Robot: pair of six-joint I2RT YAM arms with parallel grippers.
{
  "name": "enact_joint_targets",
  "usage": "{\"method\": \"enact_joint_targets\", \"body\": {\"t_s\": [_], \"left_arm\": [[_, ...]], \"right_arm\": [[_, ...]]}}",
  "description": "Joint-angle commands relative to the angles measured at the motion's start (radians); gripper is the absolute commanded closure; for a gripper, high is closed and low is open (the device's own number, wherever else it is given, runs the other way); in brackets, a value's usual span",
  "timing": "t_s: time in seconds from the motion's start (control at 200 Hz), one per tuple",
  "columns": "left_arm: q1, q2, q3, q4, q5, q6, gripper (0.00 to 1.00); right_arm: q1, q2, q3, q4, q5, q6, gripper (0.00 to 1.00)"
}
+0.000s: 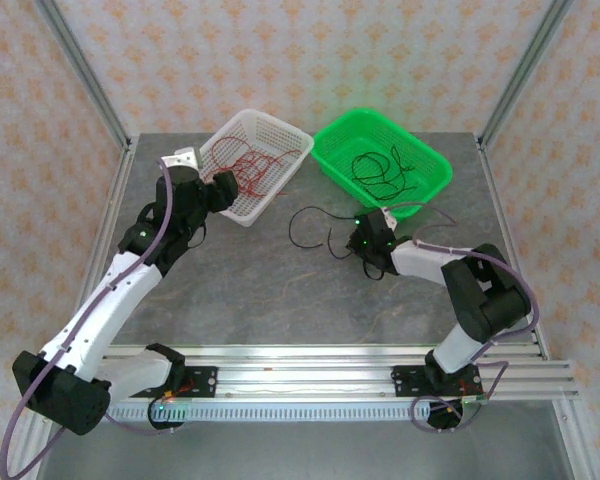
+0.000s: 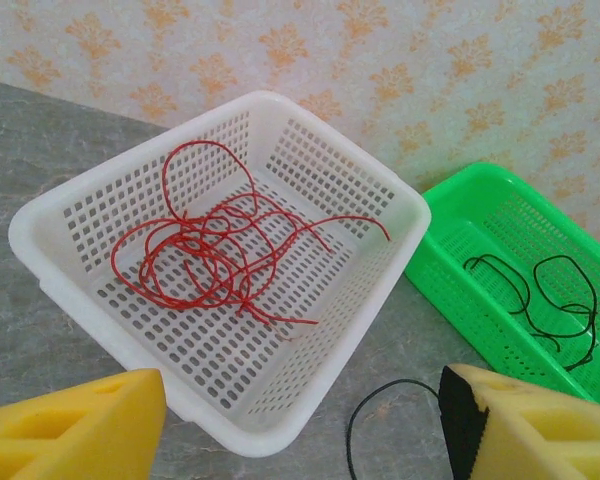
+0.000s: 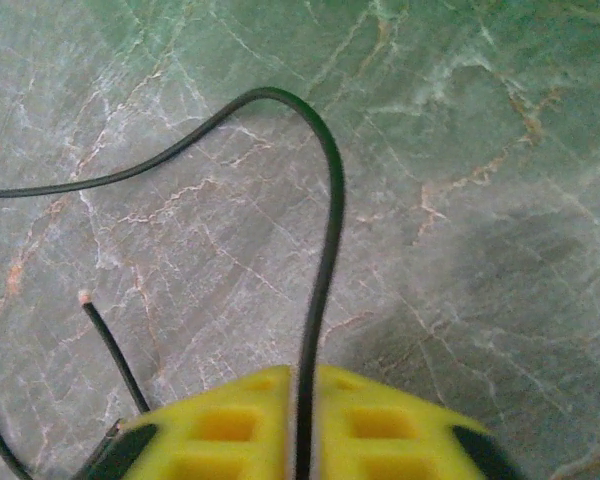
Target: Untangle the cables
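Note:
A tangle of red cables (image 2: pixel 205 250) lies in the white basket (image 2: pixel 310 320), also visible as red cables (image 1: pixel 255 165) from above. Black cables (image 2: pixel 540 295) rest in the green basket (image 2: pixel 450 270); from above the black cables (image 1: pixel 380 168) curl on its floor. One loose black cable (image 1: pixel 310 228) lies on the table between the baskets. My right gripper (image 3: pixel 302 400) is shut on this black cable (image 3: pixel 325 230), which runs up from between the yellow fingers. My left gripper (image 2: pixel 300 425) hovers open at the white basket's near corner, nothing between its fingers.
The white basket (image 1: pixel 270 190) and green basket (image 1: pixel 430 185) stand side by side at the back of the grey marbled table (image 1: pixel 280 300). Metal frame posts rise at the back corners. A rail runs along the near edge.

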Motion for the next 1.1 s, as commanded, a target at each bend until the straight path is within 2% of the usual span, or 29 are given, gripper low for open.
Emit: {"method": "enact_joint_targets", "body": {"t_s": [0.0, 0.245, 0.46, 0.616, 0.711, 0.861, 1.096], "left_arm": [[-0.008, -0.03, -0.015, -0.011, -0.033, -0.027, 0.28], [-0.044, -0.07, -0.1, -0.013, -0.029, -0.044, 0.3], [-0.051, -0.142, -0.157, 0.004, -0.01, -0.048, 0.3], [-0.051, -0.176, -0.178, 0.003, -0.004, -0.055, 0.3], [-0.052, -0.186, -0.178, -0.005, -0.004, -0.061, 0.3], [-0.052, -0.197, -0.194, 0.003, -0.007, -0.062, 0.3], [-0.052, -0.216, -0.222, 0.019, -0.01, -0.058, 0.3]], "right_arm": [[-0.005, -0.011, 0.03, 0.002, 0.039, -0.035, 1.0], [-0.005, -0.145, 0.04, -0.052, -0.019, -0.13, 1.0], [-0.005, -0.28, 0.173, -0.236, -0.082, -0.38, 1.0], [-0.005, -0.323, 0.312, -0.368, 0.004, -0.584, 1.0], [-0.005, -0.338, 0.383, -0.386, 0.071, -0.667, 1.0], [-0.004, -0.338, 0.528, -0.403, 0.154, -0.726, 1.0], [-0.023, -0.251, 0.834, -0.498, 0.302, -0.752, 1.0]]}}
